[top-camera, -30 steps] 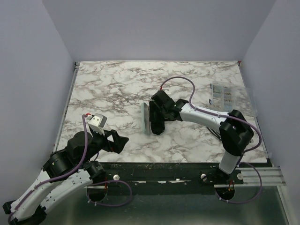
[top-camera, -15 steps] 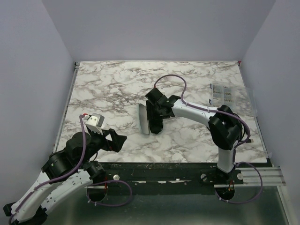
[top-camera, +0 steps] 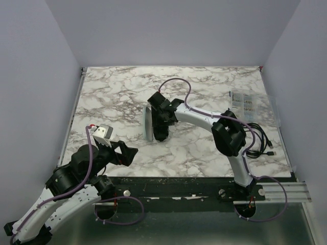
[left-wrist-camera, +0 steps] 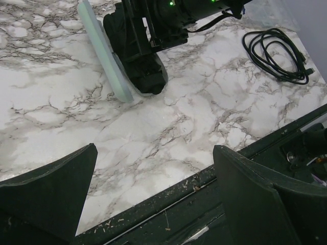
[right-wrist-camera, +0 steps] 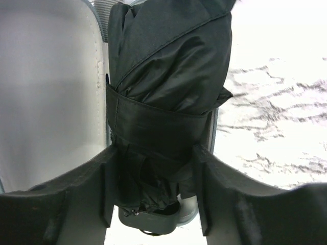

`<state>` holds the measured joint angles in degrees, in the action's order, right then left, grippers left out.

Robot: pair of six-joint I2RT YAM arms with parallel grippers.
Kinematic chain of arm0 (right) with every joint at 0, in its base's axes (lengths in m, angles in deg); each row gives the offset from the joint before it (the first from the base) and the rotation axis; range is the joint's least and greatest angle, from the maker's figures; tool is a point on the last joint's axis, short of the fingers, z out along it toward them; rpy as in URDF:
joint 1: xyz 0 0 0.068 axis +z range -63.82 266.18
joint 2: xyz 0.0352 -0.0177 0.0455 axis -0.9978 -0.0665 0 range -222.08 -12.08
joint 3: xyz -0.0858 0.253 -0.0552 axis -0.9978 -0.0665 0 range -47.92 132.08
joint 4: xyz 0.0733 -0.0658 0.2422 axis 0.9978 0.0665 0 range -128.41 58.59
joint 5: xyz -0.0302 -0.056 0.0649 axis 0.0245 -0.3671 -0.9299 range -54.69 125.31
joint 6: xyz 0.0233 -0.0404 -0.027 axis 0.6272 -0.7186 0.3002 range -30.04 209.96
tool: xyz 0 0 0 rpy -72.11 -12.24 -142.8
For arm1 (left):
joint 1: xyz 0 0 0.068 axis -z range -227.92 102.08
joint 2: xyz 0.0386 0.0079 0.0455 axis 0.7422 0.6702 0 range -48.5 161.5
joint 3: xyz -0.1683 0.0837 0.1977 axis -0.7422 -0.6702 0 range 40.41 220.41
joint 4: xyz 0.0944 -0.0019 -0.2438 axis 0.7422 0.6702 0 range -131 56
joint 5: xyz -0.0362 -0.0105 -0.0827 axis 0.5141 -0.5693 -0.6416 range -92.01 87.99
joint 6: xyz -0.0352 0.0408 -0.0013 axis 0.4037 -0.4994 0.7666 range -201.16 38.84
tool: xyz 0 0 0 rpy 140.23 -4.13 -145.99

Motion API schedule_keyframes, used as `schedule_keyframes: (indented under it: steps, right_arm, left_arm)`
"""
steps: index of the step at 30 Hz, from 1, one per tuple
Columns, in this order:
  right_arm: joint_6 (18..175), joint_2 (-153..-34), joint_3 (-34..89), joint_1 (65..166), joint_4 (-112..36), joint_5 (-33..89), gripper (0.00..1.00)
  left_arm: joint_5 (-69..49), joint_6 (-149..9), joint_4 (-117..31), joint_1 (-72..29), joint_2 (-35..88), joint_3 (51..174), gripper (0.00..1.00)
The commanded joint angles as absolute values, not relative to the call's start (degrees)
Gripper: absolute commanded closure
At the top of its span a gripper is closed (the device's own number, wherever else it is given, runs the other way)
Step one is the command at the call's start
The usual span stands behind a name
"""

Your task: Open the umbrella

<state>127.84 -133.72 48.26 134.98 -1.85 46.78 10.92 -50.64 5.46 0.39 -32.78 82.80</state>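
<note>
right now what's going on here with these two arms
The right arm's fingers are pressed against both sides of the umbrella in the middle of the marble table. The umbrella is folded, with its strap wrapped around it, and lies in one half of an open pale mint-green case. The left arm's fingers hang wide open near the table's front edge, holding nothing. The umbrella is not yet opened.

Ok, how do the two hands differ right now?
The left hand is wide open with nothing between its fingers; the right hand has the umbrella filling its gap, fingers against the fabric. The left hand hangs over the near edge of the table; the right hand is out at mid-table. Both are black two-finger hands.
</note>
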Motion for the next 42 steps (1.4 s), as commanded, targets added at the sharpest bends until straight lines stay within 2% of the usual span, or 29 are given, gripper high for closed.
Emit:
schedule_keyframes:
  steps: [1,4,6,10,16,26,32,33,34,38,39,42]
  right_arm:
    - [128.94,-141.52,50.85,136.15,5.08,46.83,0.52]
    - [128.89,-142.33,53.05,136.15,4.32,44.25,0.81]
    - [128.91,-141.76,54.84,136.11,2.89,41.03,0.90]
    - [128.83,-139.34,60.24,136.11,3.46,39.80,0.99]
    - [130.17,-130.87,60.30,136.11,7.22,42.41,0.99]
    - [135.09,-107.96,27.04,136.05,2.77,48.99,0.99]
    - [136.79,-97.38,13.53,136.08,-1.02,48.61,0.96]
    - [136.99,-95.65,11.73,136.10,-1.94,48.38,0.92]
    - [137.39,-93.89,9.57,136.08,-2.91,47.79,0.83]
    - [137.21,-89.79,4.13,136.03,-5.08,45.29,0.20]
    - [137.04,-88.81,3.28,136.07,-4.82,45.17,0.12]
    - [136.89,-85.24,2.59,136.12,-2.90,45.94,0.05]
  left_arm:
    - [11.25,-50.32,5.76,0.08,-35.43,82.15,0.02]
    - [11.84,-50.23,5.94,0.07,-36.70,82.15,0.02]
    - [12.15,-50.15,6.07,0.07,-37.17,82.24,0.02]
    - [12.95,-49.81,6.53,0.07,-37.58,82.40,0.01]
    - [13.18,-49.70,6.64,0.07,-38.12,82.46,0.01]
    - [12.56,-50.40,5.85,0.00,-37.15,82.07,0.01]
    - [17.36,-50.75,4.01,-0.17,-30.67,81.76,0.01]
    - [18.21,-51.15,2.50,-0.08,-28.86,81.63,0.01]
    - [18.78,-51.84,0.95,-0.19,-27.01,81.25,0.02]
    - [19.61,-53.12,-5.69,-0.63,-15.15,81.62,0.03]
    - [19.07,-53.26,-7.20,-1.11,-10.63,82.34,0.04]
    - [15.23,-52.90,-9.46,-5.03,1.55,86.42,0.08]
